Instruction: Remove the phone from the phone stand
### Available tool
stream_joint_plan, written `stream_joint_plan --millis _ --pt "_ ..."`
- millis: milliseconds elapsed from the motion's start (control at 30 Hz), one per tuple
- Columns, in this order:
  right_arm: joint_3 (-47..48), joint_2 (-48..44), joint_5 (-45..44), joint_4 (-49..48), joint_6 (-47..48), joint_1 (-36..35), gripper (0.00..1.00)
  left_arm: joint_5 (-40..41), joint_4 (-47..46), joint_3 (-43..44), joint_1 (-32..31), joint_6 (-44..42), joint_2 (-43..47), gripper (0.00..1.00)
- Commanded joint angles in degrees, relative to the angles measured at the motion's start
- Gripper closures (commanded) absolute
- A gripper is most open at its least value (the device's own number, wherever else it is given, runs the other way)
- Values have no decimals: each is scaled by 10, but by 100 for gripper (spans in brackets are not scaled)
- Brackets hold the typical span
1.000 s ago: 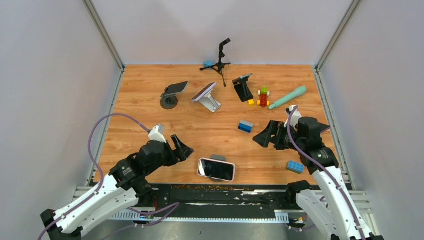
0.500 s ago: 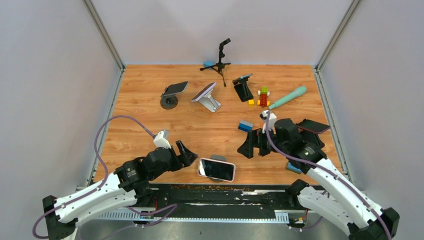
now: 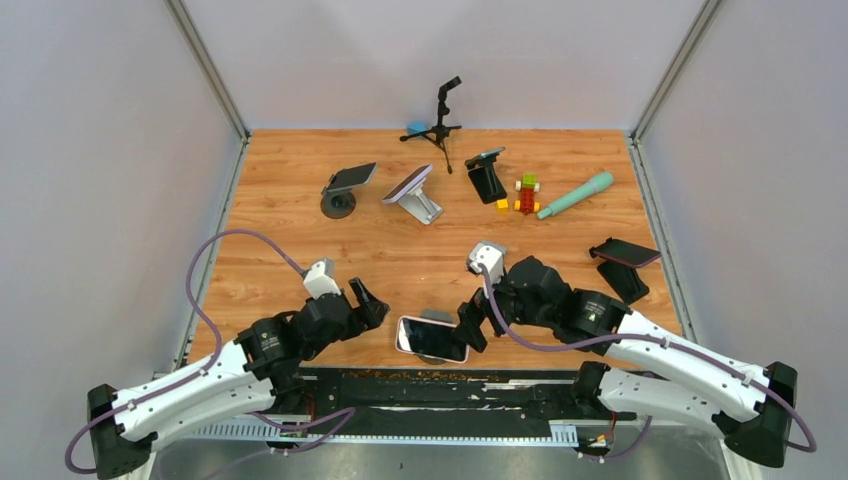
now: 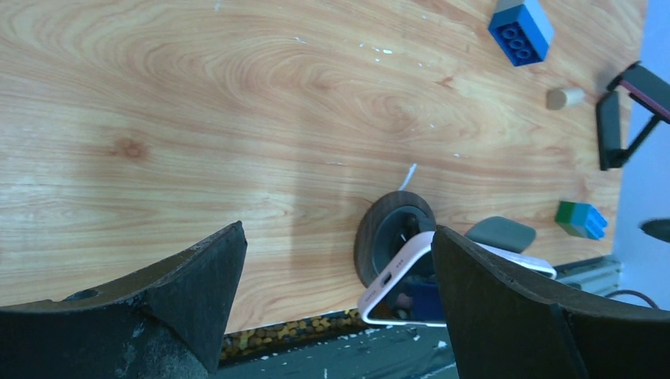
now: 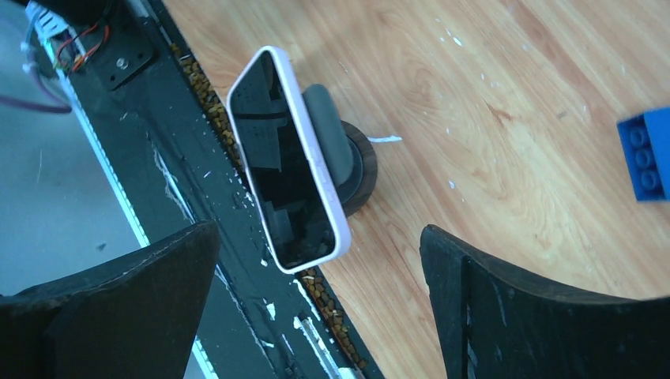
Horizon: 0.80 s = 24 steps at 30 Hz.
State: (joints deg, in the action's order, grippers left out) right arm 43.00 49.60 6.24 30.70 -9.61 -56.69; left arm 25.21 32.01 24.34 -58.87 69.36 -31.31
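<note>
You had little in the way near the phone (image 3: 433, 338): on the table (image 3: 400, 262) a blue brick (image 5: 649, 154) lay well to the far side of it, and a second brick (image 4: 581, 219), green and blue, and a small wooden peg (image 4: 565, 97) lay off to the right. A black folding stand (image 3: 622, 265) stood by the right edge. Along the far side you had three more stands with phones (image 3: 410, 185), a small tripod (image 3: 443, 115), a block toy (image 3: 526, 193) and a teal cylinder (image 3: 575, 194), all well apart from your work.

The phone sat at the middle of the table's near edge, leaning on the grey pad of its phone stand (image 5: 359, 170), whose round dark base rested on the wood. Its long axis ran left to right, along that edge. Its dark screen faced up and tipped toward the arms' bases.

Your left gripper (image 3: 368, 302) stood just left of the phone, jaws spread with nothing between them. Your right gripper (image 3: 470, 325) was at the phone's right end, jaws spread wide and gripping nothing; I could not tell if a finger touched the case
</note>
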Motion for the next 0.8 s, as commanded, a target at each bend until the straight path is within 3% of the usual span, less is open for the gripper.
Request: stream_joint_plan --millis 0,333,600,767 --pt "16 -27 -10 -46 108 -42 0 42 18 29 -3 10 -21 6" --pt "7 -35 15 -47 229 -108 0 25 -15 12 -3 -13 -49 5" --pt "-10 15 -81 -56 310 -198 0 10 -29 3 -2 -14 -57 5" --pt "-16 26 -97 -69 330 -220 0 5 -26 4 -2 -27 -55 4"
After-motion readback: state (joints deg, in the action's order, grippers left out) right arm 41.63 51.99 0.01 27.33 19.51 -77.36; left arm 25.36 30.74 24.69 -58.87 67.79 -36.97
